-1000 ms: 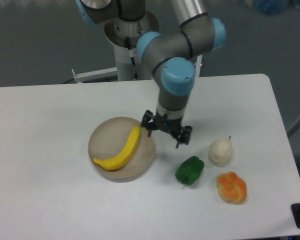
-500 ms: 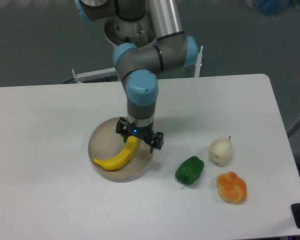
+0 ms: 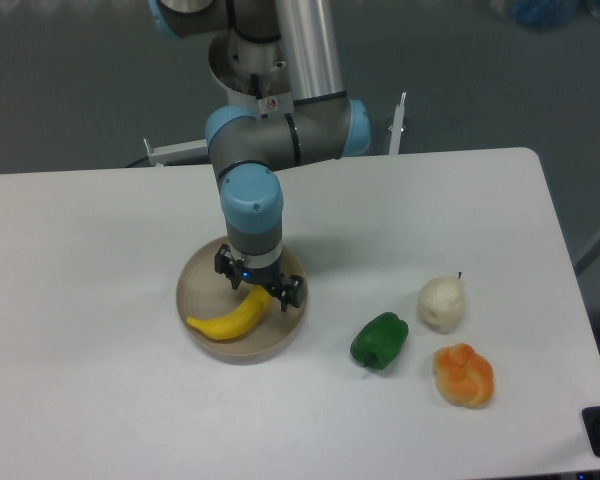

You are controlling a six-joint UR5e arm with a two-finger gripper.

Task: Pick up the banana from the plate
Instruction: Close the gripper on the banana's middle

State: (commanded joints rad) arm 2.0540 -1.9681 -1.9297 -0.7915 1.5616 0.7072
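The bright yellow banana [image 3: 230,318] lies on the round beige plate [image 3: 208,293] left of the table's middle. Its upper right end is hidden under my gripper [image 3: 259,281]. The gripper hangs straight down over that end of the banana, inside the plate's outline. Its two dark fingers stand apart, one on each side of the banana, so it is open. I cannot tell whether the fingers touch the banana.
A green pepper [image 3: 379,340] lies right of the plate. A white pear-like fruit [image 3: 441,303] and a lumpy orange fruit [image 3: 464,375] lie further right. The arm's base stands at the table's back edge.
The arm has swung left from beside the plate's right rim to over the banana's upper end. The banana and plate have not moved.
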